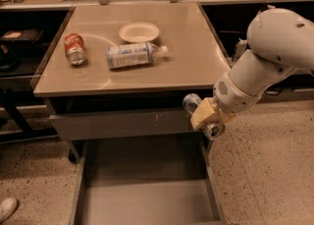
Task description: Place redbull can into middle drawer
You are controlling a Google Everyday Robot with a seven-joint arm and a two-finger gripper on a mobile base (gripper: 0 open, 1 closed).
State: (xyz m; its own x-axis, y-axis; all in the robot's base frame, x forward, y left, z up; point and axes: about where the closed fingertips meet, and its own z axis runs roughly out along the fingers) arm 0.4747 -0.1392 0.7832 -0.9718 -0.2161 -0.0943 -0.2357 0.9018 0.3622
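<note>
My gripper (202, 116) is shut on the redbull can (192, 103), which lies tilted across the pale fingers with its silver ends sticking out on both sides. The gripper hangs at the cabinet's front right corner, just below the tabletop and in front of the upper drawer's right end. The middle drawer (147, 200) is pulled open below, a long grey tray with low side walls and a bare floor. The can is above the drawer's right rear part, not touching it.
On the tabletop (191, 57) lie an orange-red soda can (74, 49), a white-labelled plastic bottle (131, 55) and a small white plate (139, 32). The upper drawer front (122, 124) with pale scratches is shut. A shoe (7, 208) shows at the lower left. Speckled floor lies to the right.
</note>
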